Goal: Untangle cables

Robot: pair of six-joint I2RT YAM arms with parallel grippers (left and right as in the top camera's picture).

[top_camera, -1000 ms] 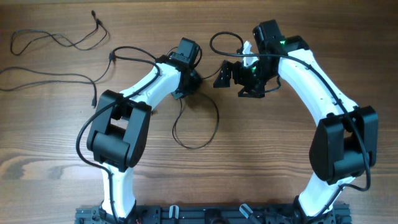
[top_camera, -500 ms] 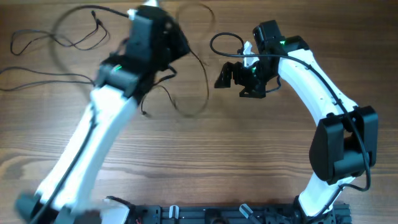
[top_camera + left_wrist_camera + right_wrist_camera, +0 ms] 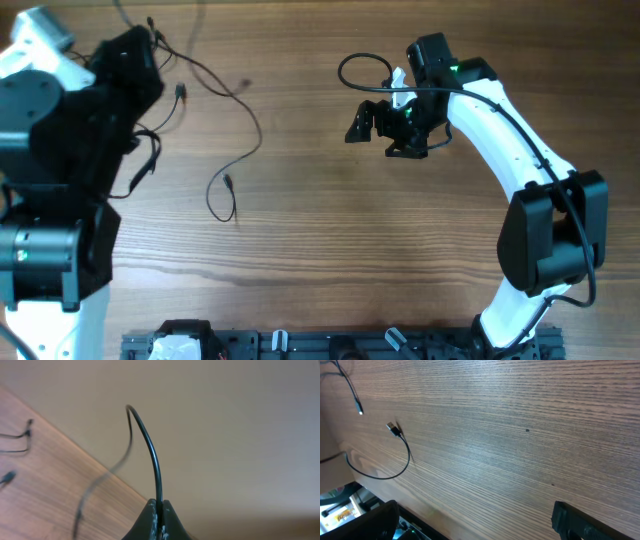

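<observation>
The overhead camera looks straight down on the table (image 3: 320, 250). The left wrist camera, held high, faces out past the table edge (mostly blank wall), close on a cable (image 3: 150, 450). The right wrist camera looks low across the table and shows a plug (image 3: 394, 429) that the overhead also shows.

I count two arms with one tool apiece: my left tool (image 3: 159, 510) and my right tool (image 3: 382, 135). One worktop (image 3: 350, 250). At least two cables (image 3: 245, 115) show; my left arm hides any others.
</observation>
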